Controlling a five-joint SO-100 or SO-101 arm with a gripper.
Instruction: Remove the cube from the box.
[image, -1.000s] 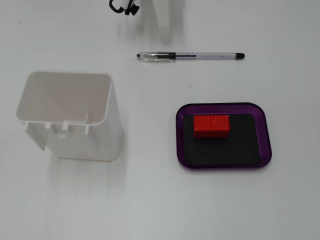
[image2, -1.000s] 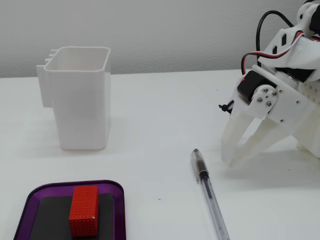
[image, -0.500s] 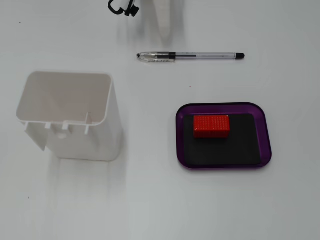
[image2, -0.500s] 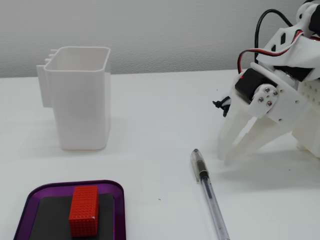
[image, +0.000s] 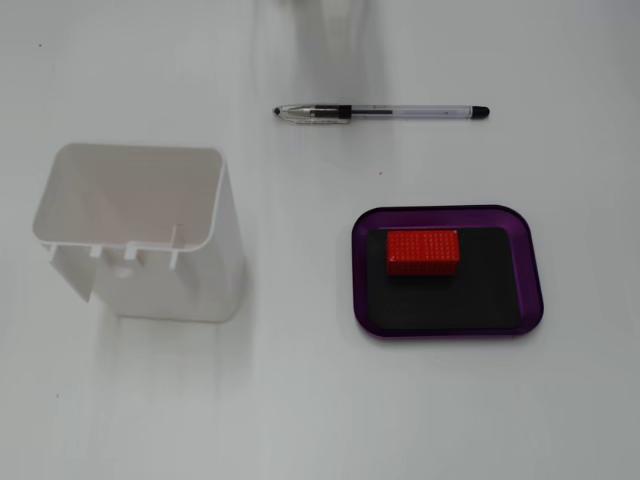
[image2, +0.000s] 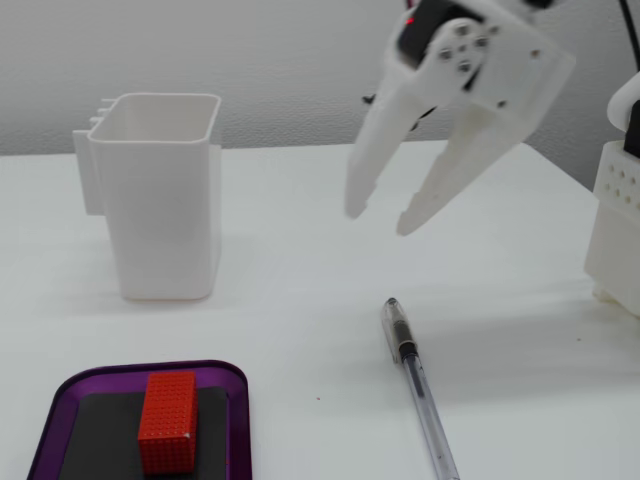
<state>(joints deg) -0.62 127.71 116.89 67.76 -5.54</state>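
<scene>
The red cube (image: 424, 252) lies on the black bottom of the purple box (image: 535, 275), toward its upper left in the view from above. In the low fixed view the cube (image2: 168, 420) stands in the box (image2: 238, 415) at the bottom left. My white gripper (image2: 380, 220) hangs open in the air, high above the table and the pen, with nothing between its fingers. It is well to the right of the box and above it in that view. From above, only a pale blur shows at the top edge.
A clear pen (image: 380, 112) lies beyond the box; in the low view the pen (image2: 415, 385) is under the gripper. A tall white container (image: 140, 230) stands left of the box, also seen in the low view (image2: 160, 200). The arm's base (image2: 615, 230) is at the right edge.
The gripper has lifted off the table beside the pen, swung up and to the left in the low view, and its fingers stand wider apart. Cube, box and pen have not moved.
</scene>
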